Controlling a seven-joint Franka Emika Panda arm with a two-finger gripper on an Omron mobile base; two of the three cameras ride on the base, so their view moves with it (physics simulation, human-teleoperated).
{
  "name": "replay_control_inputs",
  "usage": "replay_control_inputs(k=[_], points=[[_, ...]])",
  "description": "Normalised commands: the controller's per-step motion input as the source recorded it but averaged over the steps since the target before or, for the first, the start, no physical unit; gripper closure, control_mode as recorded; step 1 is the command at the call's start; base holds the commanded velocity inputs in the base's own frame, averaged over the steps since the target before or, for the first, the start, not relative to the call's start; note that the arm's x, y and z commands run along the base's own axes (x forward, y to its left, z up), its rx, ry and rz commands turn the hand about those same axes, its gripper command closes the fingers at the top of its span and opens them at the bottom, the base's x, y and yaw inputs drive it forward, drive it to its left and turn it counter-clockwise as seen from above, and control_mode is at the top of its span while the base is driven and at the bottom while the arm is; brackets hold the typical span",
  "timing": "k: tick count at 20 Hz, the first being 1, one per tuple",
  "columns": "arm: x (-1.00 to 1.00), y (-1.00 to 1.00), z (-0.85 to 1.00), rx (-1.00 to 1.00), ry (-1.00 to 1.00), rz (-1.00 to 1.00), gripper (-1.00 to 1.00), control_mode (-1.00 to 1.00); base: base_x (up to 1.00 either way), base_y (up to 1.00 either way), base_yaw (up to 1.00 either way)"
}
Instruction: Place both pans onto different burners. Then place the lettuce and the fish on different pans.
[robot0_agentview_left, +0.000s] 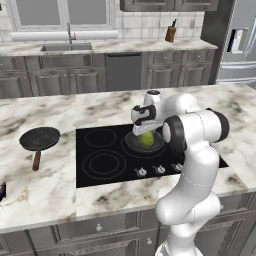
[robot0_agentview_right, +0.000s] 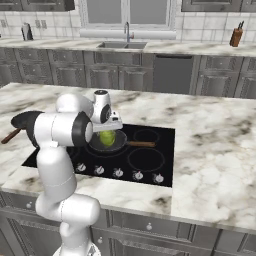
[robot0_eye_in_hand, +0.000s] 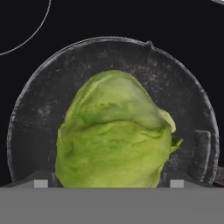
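One dark pan (robot0_agentview_left: 129, 144) (robot0_agentview_right: 121, 145) (robot0_eye_in_hand: 39, 109) sits on the middle burner of the black cooktop (robot0_agentview_left: 85, 176), its wooden handle (robot0_agentview_right: 142, 144) pointing right. The green lettuce (robot0_agentview_left: 146, 139) (robot0_agentview_right: 107, 138) (robot0_eye_in_hand: 113, 131) lies in it. My gripper (robot0_agentview_left: 143, 131) (robot0_agentview_right: 107, 129) (robot0_eye_in_hand: 108, 183) hangs straight above, open, a fingertip (robot0_eye_in_hand: 40, 183) at each side of the lettuce's top. The other pan (robot0_agentview_left: 40, 138) (robot0_agentview_right: 20, 120) rests on the marble counter left of the cooktop, handle (robot0_agentview_left: 36, 160) toward the front. Free burner rings (robot0_agentview_left: 104, 164) (robot0_agentview_right: 146, 160) lie around. The fish is out of view.
Silver knobs (robot0_agentview_left: 160, 170) (robot0_agentview_right: 118, 173) line the cooktop's front edge. A small dark thing (robot0_agentview_left: 1, 192) pokes in at the counter's left edge. Behind the island are a sink (robot0_agentview_left: 66, 47) and a knife block (robot0_agentview_left: 171, 33). A fridge (robot0_agentview_left: 240, 45) stands at the right.
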Motion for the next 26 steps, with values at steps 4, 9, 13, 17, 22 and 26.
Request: replay_control_inputs(k=[4,9,13,17,22,26], points=[[0.00,0.00,0.00,0.00,0.01,0.02,-1.00,-1.00,0.00,0.00,0.00],[0.00,0.00,0.00,0.00,0.00,0.00,-1.00,-1.00,0.00,0.00,0.00],[0.00,0.00,0.11,0.00,0.00,0.00,-1.00,-1.00,0.00,0.00,0.00],[0.00,0.00,0.53,0.00,-0.03,0.00,-1.00,-1.00,0.00,0.00,0.00],[-0.01,0.00,0.63,0.00,-0.04,0.01,-1.00,-1.00,0.00,0.00,0.00],[-0.04,0.00,0.45,0.00,0.00,0.02,-1.00,-1.00,0.00,0.00,0.00]])
